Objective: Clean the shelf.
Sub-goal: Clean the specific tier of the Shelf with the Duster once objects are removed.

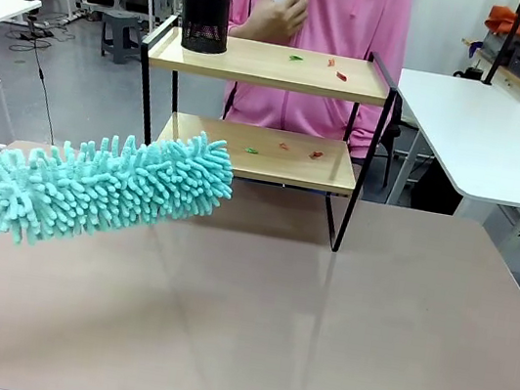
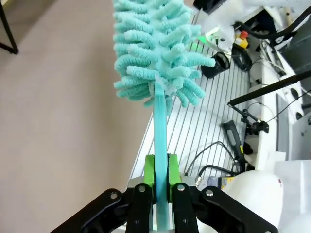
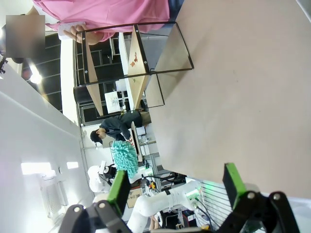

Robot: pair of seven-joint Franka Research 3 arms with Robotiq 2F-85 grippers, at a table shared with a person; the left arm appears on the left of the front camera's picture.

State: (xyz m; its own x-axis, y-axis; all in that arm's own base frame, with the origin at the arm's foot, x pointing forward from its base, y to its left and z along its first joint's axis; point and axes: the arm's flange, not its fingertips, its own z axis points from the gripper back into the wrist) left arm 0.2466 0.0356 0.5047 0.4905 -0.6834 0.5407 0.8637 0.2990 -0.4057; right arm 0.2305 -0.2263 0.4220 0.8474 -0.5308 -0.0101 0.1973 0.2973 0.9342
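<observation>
Shelf: the shelf [image 1: 270, 68] stands at the far end of the worktop [image 1: 334, 355], by the person [image 1: 310, 5].
Done: nothing, it seems; six little bits [image 1: 341, 75] lie on it, three per board.
Left fingers [image 2: 161, 174]: squeezing the stick of the one fluffy duster [image 1: 103, 185].
Right fingers [image 3: 176, 183]: wide apart, holding nothing.
Cup: one black cup [image 1: 204, 15], top board.

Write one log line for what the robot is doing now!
left gripper: shut on duster | right gripper: open | shelf: scraps top and bottom | duster: short of shelf

Shelf [image 1: 261, 63] on brown table [image 1: 369, 321], with black mesh cup [image 1: 204, 15] and scraps [image 1: 341, 75]
</observation>
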